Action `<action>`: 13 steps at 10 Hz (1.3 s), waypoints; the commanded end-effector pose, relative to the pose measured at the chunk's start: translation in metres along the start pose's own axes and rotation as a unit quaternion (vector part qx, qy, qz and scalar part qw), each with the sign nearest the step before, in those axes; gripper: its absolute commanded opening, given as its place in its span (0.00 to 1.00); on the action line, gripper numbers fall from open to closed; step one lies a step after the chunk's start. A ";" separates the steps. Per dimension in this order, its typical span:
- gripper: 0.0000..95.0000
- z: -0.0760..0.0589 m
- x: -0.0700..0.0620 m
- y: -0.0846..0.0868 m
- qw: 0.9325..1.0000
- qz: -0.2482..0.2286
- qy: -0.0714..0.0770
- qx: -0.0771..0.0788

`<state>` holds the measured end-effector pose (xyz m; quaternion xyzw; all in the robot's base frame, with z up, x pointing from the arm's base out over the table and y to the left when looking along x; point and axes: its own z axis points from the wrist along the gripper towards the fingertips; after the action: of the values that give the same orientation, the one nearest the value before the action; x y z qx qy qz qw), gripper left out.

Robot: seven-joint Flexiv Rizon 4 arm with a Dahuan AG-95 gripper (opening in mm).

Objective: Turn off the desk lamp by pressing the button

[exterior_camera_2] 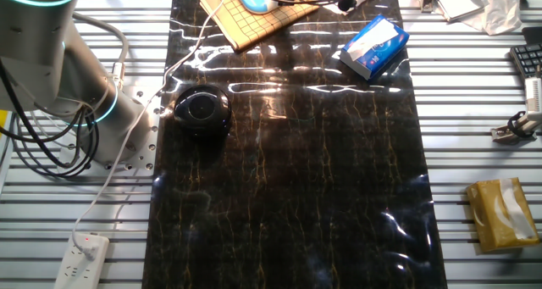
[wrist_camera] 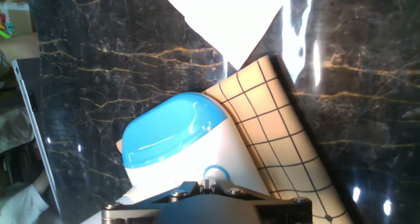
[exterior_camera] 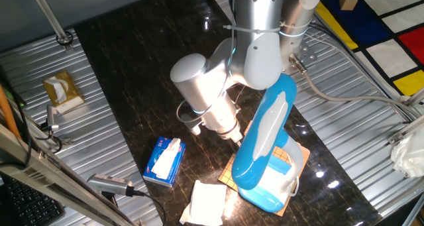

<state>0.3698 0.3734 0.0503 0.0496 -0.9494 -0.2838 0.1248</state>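
The dark marble-patterned tabletop (exterior_camera: 132, 73) carries a glossy sky-blue plastic desk lamp (exterior_camera: 265, 146), its white-blue base on a tan gridded board (wrist_camera: 275, 132) — the silver arm's gripper (exterior_camera: 236, 136) hangs beside it, jaw closed.

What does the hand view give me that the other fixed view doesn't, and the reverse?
Only the hand view shows the desk lamp close up: its blue top, white base and a small blue ring on the base, just above the pincer body; the fingertips are in sight at the bottom centre. Only the other fixed view shows a black round device and a white power strip. Both show the gridded board under the lamp and the dark marble tabletop.
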 end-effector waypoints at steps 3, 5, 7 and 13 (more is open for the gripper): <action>0.00 0.001 0.000 0.000 1.000 0.002 -0.002 0.006; 0.00 0.001 0.000 0.000 1.000 0.003 -0.002 0.009; 0.00 0.001 0.000 0.000 1.000 0.003 -0.002 0.012; 0.00 0.000 0.000 -0.001 1.000 -0.008 0.003 0.006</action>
<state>0.3696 0.3724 0.0504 0.0595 -0.9497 -0.2804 0.1264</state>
